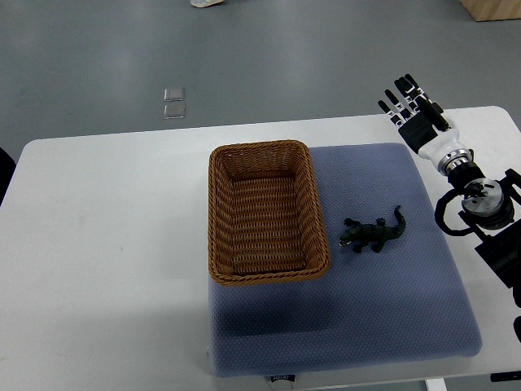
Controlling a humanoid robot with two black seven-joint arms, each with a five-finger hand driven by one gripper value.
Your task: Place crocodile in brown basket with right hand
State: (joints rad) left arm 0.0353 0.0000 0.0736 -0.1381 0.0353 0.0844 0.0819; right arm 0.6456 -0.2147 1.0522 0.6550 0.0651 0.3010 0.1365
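Top view: shows a white bench [106,244] carrying a blue-grey mat [391,318]. Finds a brown basket [213,220], woven and rectangular, on the left part of the mat. Puts the crocodile [373,233] flat on the mat just right of the basket, beside its near right corner and not touching it, head toward the basket, tail pointing right and far. Places the right hand [417,114] over the far right edge of the bench, well apart from the crocodile, fingers [404,85] straight and spread, gripping nothing. Beyond the bench, grey floor [326,57] with two small square plates [173,103].
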